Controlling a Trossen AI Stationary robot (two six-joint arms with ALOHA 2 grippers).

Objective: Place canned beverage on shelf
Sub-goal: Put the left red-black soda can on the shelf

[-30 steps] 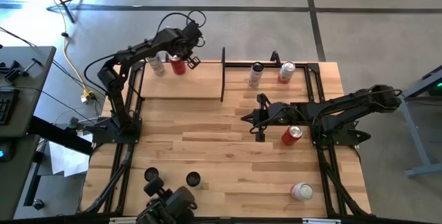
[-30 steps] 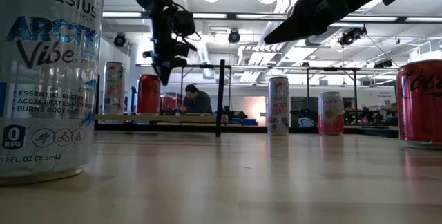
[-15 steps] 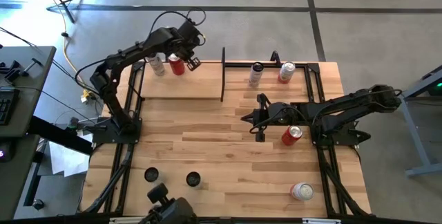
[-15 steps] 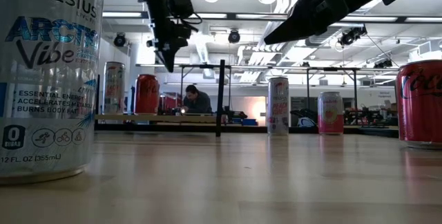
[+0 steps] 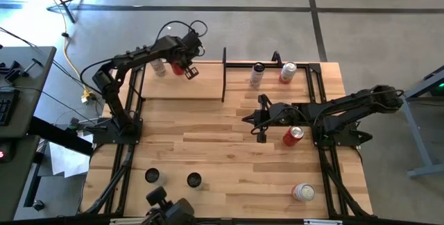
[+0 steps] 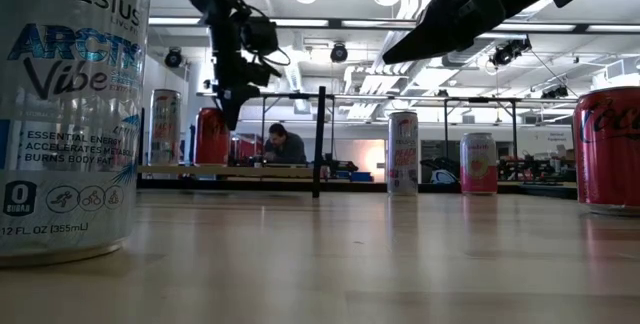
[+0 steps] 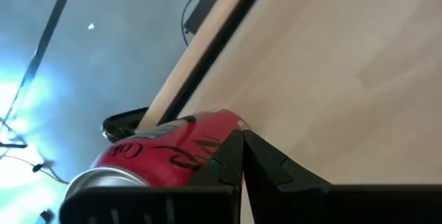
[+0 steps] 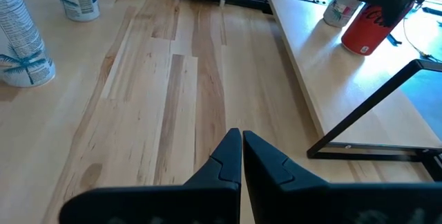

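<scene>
On the shelf (image 5: 177, 86), at the table's far left, stand a slim silver can (image 5: 159, 66) and a red can (image 5: 179, 67), both upright. Your left gripper (image 5: 189, 70) hangs just above and beside the red can, fingers pressed together and gripping nothing; its wrist view shows the closed tips right against the can's side. Here lies the main risk: a sideways sweep or a drop from this height could knock the red can over, or push it into the silver can beside it and topple both off the board's far edge.

Past the shelf's black upright frame (image 5: 223, 76), two more cans, a slim dark-topped can (image 5: 257, 74) and a pink can (image 5: 288, 72), stand at the table's far side. At mid-table your right gripper (image 5: 261, 119) waits, also closed and empty, with a second red can (image 5: 293, 135) just beside its arm. A careless swing of that arm could clip this can and roll it. A white can (image 5: 303, 192) stands near the right front corner, well apart from both arms.
</scene>
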